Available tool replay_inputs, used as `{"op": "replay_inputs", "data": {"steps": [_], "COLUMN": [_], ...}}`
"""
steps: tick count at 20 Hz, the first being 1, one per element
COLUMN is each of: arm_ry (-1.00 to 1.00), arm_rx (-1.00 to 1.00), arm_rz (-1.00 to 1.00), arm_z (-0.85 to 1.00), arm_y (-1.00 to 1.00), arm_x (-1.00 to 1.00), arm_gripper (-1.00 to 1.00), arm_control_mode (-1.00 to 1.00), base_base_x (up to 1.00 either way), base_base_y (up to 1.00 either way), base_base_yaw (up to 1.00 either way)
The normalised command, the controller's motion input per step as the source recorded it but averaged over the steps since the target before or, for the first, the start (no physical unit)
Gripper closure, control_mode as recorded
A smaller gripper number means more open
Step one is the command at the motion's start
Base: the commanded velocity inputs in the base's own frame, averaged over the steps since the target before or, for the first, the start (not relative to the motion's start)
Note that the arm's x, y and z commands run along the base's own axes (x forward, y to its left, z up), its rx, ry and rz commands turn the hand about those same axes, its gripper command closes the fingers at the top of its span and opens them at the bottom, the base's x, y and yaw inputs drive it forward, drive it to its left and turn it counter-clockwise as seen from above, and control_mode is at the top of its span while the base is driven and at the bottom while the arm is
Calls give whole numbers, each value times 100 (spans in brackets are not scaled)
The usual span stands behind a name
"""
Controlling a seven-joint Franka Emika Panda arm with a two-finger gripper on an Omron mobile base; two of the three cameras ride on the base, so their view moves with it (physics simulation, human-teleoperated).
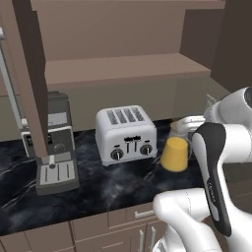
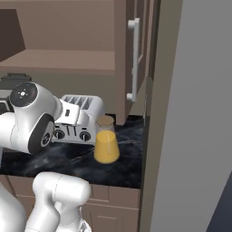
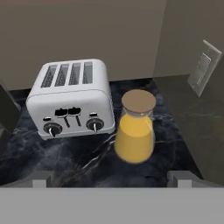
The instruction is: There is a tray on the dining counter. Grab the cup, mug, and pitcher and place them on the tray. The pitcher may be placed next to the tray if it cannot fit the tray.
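Right, left base view: the pitcher (image 1: 176,151) stands upright on the black marble worktop (image 1: 98,187), just right of the silver toaster (image 1: 126,134), partly hidden behind the white arm. A grey coffee machine (image 1: 55,142) sits further left, well apart. A brown wall and a shelf run along the far side, with cabinet drawers under the near edge.

Right base view: the pitcher (image 2: 106,140), glass body with orange liquid and tan lid, sits just right of the toaster (image 2: 80,119) and near the worktop's (image 2: 122,167) right end, where a tall cabinet with a long white handle (image 2: 132,59) and a grey side panel close it in. That tight corner probably explains why the arm comes in from the near side rather than from the right.

Hand view: the camera looks down and forward at the pitcher (image 3: 135,129), close to centre and a bit right, and clear of the toaster (image 3: 70,98) by a narrow gap. The pincer (image 3: 111,179) is spread wide with nothing between the tips, which show low at both sides, still short of the pitcher. I judge this a pre-grasp line-up on the pitcher: it is upright and liquid-filled, so it wants a level side grip on the body. A wall socket (image 3: 202,68) sits on the right wall. The veined marble looks glossy, so the pitcher may slide if nudged.
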Motion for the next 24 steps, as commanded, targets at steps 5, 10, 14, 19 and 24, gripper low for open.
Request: {"op": "replay_inputs", "data": {"steps": [5, 10, 14, 19, 24], "arm_ry": [1, 3, 4, 6, 6], "arm_rx": [0, 0, 0, 0, 0], "arm_rz": [0, 1, 2, 0, 0], "arm_z": [-2, -22, -32, -29, -31], "arm_y": [-3, -24, -27, -19, -10], "arm_x": [4, 23, 17, 14, 13], "arm_gripper": [-100, -100, -100, -100, -100], "arm_control_mode": [-100, -100, -100, -100, -100], "base_base_x": [17, 0, 0, 0, 0], "base_base_y": [-12, 0, 0, 0, 0], "base_base_yaw": [0, 0, 0, 0, 0]}}
